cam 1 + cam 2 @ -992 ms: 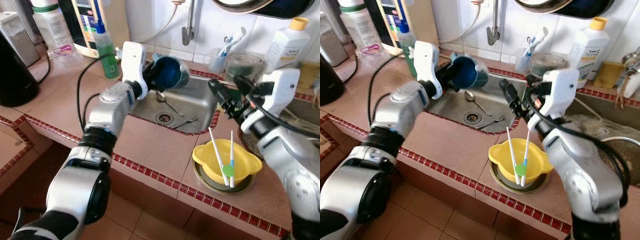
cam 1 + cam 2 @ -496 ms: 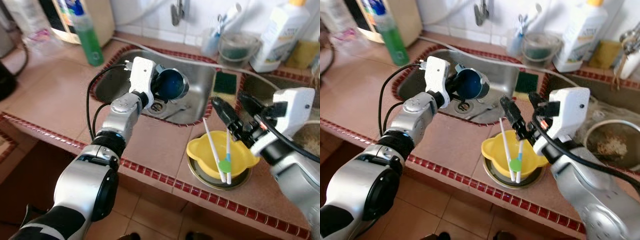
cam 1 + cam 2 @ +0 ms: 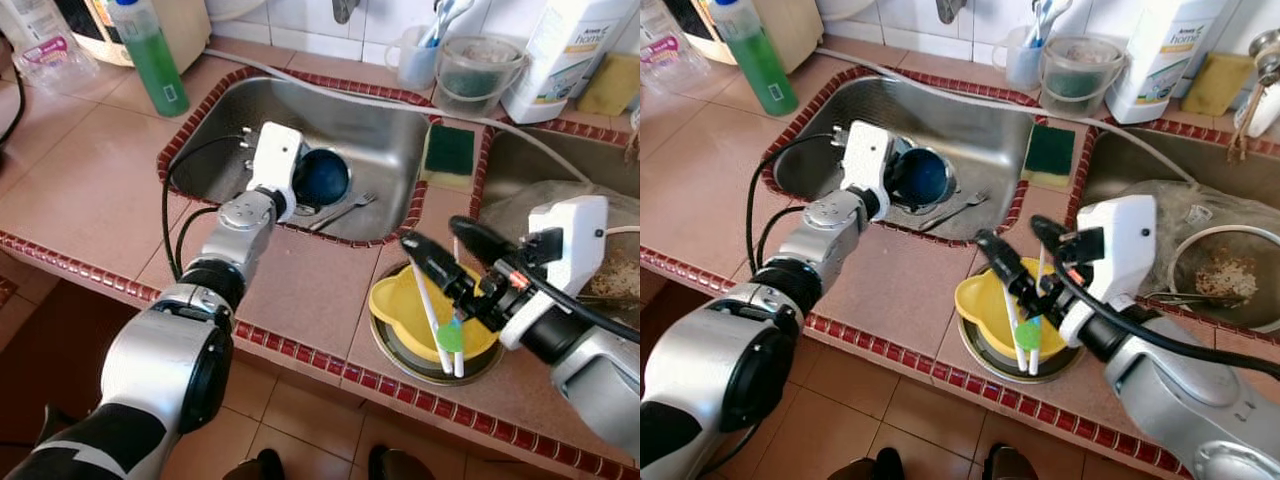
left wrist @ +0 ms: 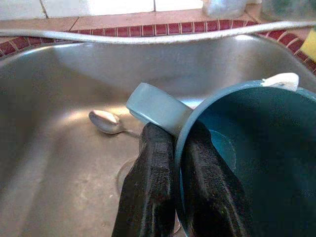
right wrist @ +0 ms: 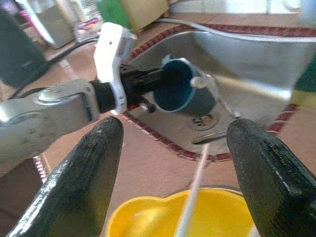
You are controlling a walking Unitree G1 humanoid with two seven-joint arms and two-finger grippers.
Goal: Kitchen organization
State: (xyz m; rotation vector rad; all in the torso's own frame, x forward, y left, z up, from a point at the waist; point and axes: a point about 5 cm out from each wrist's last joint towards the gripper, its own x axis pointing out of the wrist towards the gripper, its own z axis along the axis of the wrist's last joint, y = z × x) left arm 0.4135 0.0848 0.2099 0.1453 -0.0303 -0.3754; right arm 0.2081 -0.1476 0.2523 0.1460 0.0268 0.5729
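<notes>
My left gripper point(image 4: 173, 163) clamped on the rim of a blue mug point(image 3: 322, 178), held low in the sink point(image 3: 390, 140) over the drain, my right gripper point(image 3: 440, 255) spread wide above a yellow bowl point(image 3: 400, 310) at the sink's five o'clock, holding nothing, two white chopsticks point(image 3: 432, 320) resting in the bowl.

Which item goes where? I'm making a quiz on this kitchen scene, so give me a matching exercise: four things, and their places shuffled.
Things:
1. blue mug
2. green sponge
3. yellow bowl
4. green bottle

Places:
A. on the divider between the two sinks
B. on a plate at the counter's front edge
C. on the counter left of the sink
D. held over the sink by the left gripper

Pairs: 1-D, 2-A, 3-B, 4-C
</notes>
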